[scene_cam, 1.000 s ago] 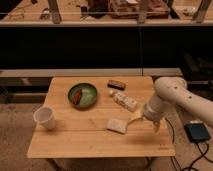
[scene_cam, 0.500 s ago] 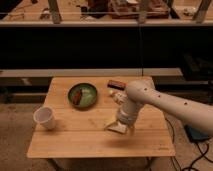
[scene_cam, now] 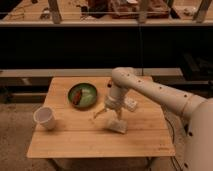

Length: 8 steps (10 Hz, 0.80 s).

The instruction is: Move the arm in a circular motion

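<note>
The arm (scene_cam: pixel 160 95) is cream-white, thick and tubular with small dark dots. It reaches in from the right edge, bends at a joint (scene_cam: pixel 122 77) over the table's back, and points down. Its pale gripper (scene_cam: pixel 108 115) hangs just above the middle of the wooden table (scene_cam: pixel 75 142), between the green bowl and a white packet (scene_cam: pixel 117 125). Its two fingers are spread apart and hold nothing.
A green bowl (scene_cam: pixel 84 95) with a reddish-brown item in it sits at the back left. A white cup (scene_cam: pixel 45 118) stands near the left edge. A white object (scene_cam: pixel 131 104) lies partly behind the arm. Dark shelving runs behind the table.
The arm has swung leftward, from near the table's right edge to its middle. The gripper now hangs above and just behind the white packet. The objects on the table have not moved.
</note>
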Each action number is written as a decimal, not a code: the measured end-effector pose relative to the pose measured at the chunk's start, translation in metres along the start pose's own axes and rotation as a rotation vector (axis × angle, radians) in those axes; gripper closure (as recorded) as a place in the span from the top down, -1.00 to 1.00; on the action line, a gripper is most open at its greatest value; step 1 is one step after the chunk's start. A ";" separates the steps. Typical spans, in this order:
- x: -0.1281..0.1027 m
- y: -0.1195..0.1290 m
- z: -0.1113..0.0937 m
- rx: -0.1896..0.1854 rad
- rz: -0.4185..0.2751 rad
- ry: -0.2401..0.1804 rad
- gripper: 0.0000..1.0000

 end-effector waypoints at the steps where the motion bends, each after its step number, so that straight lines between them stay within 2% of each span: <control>1: 0.018 0.002 -0.009 -0.001 -0.016 0.017 0.60; 3: 0.068 0.011 -0.036 0.002 -0.032 0.084 0.60; 5: 0.090 0.037 -0.054 0.004 0.020 0.128 0.60; 7: 0.095 0.080 -0.073 0.000 0.101 0.168 0.60; 8: 0.088 0.105 -0.081 -0.004 0.153 0.183 0.60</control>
